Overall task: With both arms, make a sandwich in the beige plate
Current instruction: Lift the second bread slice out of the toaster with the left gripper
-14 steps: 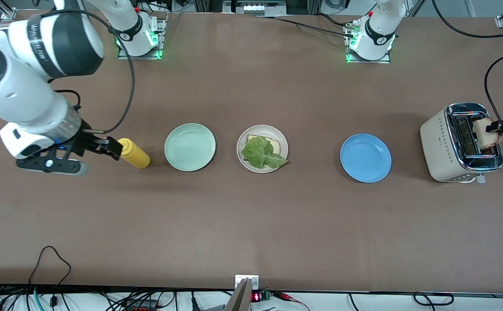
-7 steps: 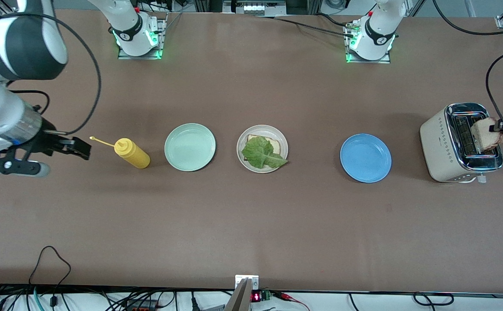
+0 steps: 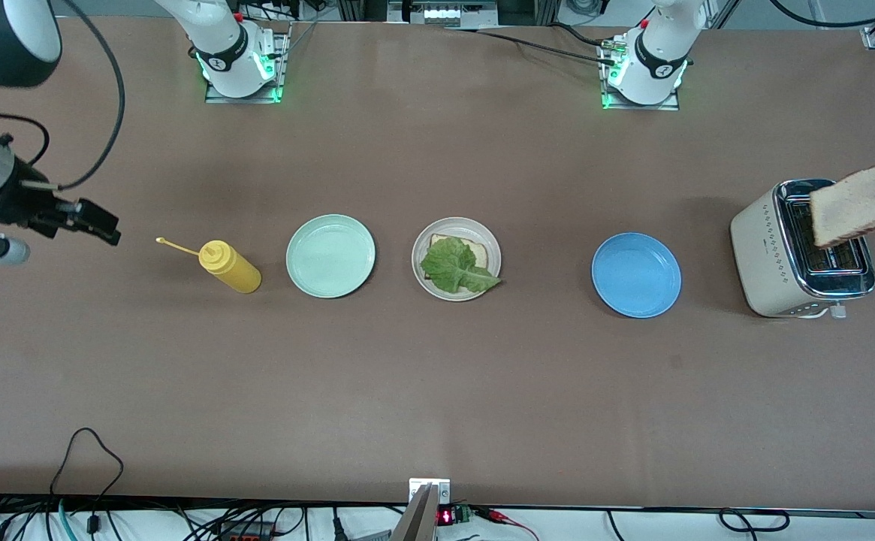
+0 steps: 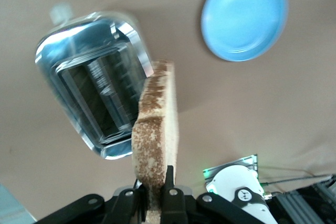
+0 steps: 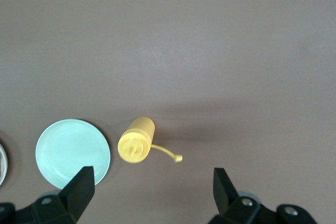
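Up over the cream toaster with chrome top [image 3: 798, 252], the left claw [image 4: 156, 199] is clenched on a slice of browned toast [image 3: 850, 205], held in the air. Meanwhile the right claw [image 5: 152, 187] hangs released over the brown counter [image 3: 437, 391] near the yellow squeeze bottle [image 3: 230, 266]. On the round beige plate [image 3: 422, 279], between the mint green plate [image 3: 330, 255] and the blue plate [image 3: 636, 274], a crinkly green lettuce leaf [image 3: 456, 267] lies on a bread slice [image 3: 475, 249]

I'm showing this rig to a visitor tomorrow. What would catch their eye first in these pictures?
Probably the bread slice pinched in the left gripper, hanging in the air over the toaster. Next, the beige plate mid-table, with bread and a lettuce leaf on it. The right gripper hovers open near the yellow squeeze bottle.
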`<state>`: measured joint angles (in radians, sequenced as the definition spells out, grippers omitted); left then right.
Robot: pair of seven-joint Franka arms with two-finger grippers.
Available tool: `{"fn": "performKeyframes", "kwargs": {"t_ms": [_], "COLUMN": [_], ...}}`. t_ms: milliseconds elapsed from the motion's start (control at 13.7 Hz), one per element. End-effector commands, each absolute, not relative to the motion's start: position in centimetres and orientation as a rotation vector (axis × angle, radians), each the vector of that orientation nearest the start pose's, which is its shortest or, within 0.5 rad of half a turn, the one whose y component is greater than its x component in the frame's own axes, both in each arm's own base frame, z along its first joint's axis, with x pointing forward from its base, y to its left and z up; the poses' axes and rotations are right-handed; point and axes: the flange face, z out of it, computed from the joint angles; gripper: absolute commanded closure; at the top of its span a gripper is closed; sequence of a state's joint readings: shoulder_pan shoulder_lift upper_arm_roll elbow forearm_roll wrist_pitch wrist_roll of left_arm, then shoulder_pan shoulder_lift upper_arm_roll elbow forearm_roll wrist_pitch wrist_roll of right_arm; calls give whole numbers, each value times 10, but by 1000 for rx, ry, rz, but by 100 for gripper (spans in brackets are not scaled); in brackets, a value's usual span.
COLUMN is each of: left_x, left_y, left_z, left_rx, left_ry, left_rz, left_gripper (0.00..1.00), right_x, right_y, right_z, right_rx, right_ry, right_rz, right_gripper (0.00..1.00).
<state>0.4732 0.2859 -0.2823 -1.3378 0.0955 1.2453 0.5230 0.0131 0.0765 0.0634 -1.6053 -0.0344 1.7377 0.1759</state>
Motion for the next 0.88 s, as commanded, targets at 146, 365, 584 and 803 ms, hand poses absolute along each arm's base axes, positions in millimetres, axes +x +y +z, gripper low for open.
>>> {"fn": "performKeyframes", "kwargs": {"t_ms": [146,365,584,803], "left_x": [601,607,624,641], "left_y": [6,-89,-146,-197], "left_z": [535,500,452,396], "left_rx": [-3101,-3107,-3430,-3720], "left_ry": [984,1123,1044,992], "left_rz": [647,745,780,796], "left_gripper": [99,99,99,100], "right_x": [543,543,542,543], "right_y": [49,44,39,36], "right_z": [587,588,586,585], "right_rx": [-3144,-3143,-3148,-3152], "right_ry": [118,106,70,83], "right_rz": [-145,-140,-116,-111], "right_gripper": [0,0,0,0]}}
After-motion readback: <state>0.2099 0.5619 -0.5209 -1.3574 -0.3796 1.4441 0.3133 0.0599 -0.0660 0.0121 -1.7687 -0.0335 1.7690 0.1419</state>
